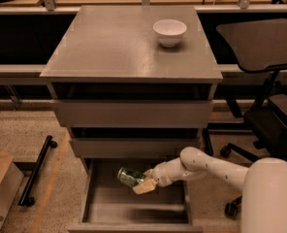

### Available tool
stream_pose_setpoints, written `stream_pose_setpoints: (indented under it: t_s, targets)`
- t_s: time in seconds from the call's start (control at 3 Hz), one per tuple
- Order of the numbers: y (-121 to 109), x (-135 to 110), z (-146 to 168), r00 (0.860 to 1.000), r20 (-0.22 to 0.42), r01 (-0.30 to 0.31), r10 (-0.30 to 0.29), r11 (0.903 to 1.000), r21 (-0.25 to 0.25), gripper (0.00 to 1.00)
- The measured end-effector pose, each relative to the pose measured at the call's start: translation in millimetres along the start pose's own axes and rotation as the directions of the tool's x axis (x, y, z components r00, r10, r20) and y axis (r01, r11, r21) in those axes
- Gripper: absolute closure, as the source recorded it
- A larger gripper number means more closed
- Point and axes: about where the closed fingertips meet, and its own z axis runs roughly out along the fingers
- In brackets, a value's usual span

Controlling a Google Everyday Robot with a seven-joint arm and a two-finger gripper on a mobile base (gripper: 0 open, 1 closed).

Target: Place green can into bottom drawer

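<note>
The green can (pixel 129 177) is shiny green with white markings and lies tilted on its side in my gripper (pixel 144 182). The gripper is shut on the can and holds it inside the open bottom drawer (pixel 100 210), over the back middle of its grey floor. The white arm reaches in from the lower right. The drawer is pulled out toward the camera at the foot of the grey cabinet (pixel 109 47). I cannot tell whether the can touches the drawer floor.
A white bowl (pixel 169 32) stands on the cabinet top at the back right. The two shallower drawers (pixel 134 113) sit above, slightly pulled out. A black office chair (pixel 264 42) stands at right, a black wheeled bar (pixel 36 171) and a cardboard box (pixel 0 183) at left.
</note>
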Motion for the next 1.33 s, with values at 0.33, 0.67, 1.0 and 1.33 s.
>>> stream_pose_setpoints:
  t_s: [0.33, 0.67, 1.0, 1.33]
  targets:
    - [-18, 36, 19, 0.997, 0.024, -0.079, 0.079, 0.9968, -0.015, 1.0]
    - [-34, 67, 40, 0.989, 0.022, -0.148, 0.149, 0.9882, -0.038, 1.0]
    - [-36, 70, 42, 0.988, 0.024, -0.153, 0.154, 0.9876, -0.038, 1.0]
    - [-33, 70, 45, 0.987, -0.032, -0.161, 0.161, 0.987, -0.004, 1.0]
